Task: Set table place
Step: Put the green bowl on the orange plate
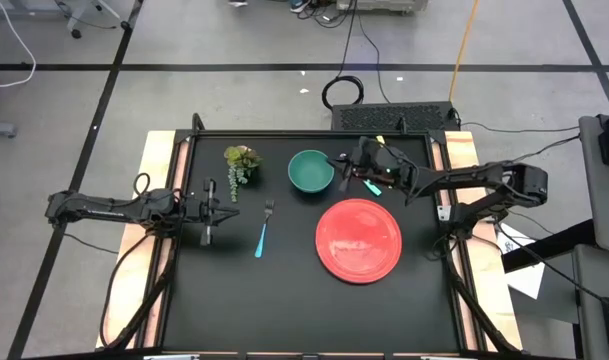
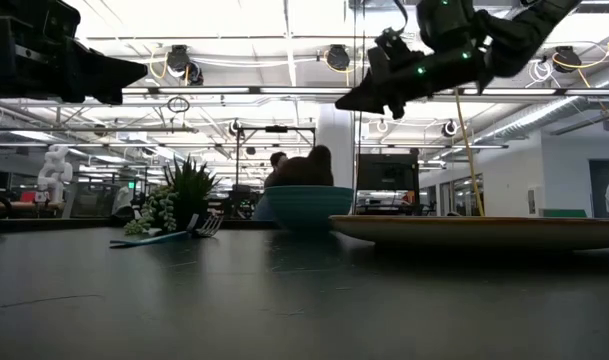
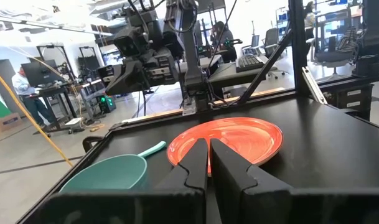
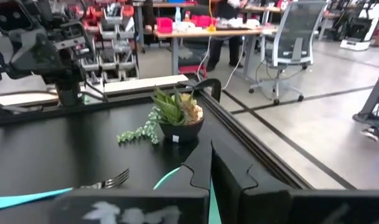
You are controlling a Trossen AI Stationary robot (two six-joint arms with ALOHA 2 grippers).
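On the black table [image 1: 224, 300] lie a round red plate [image 1: 359, 240], a teal bowl [image 1: 311, 171] behind it and a blue-handled fork [image 1: 263, 230] to the plate's left. The spoon's teal handle [image 1: 373, 186] shows on the table under my right arm, beside the bowl; its other end is hidden. My right gripper [image 1: 346, 165] is shut on nothing, level and high above the bowl's right rim [image 4: 167, 178], as the low view shows [image 2: 350, 103]. My left gripper [image 1: 209, 212] waits shut at the left edge, pointing across the table at the plate [image 3: 233, 140].
A small potted green plant [image 1: 242, 163] stands at the far left of the bowl, with trailing sprigs on the table. Light wooden strips [image 1: 156, 170] run along both short sides. Bare black tabletop lies in front of the plate and the fork.
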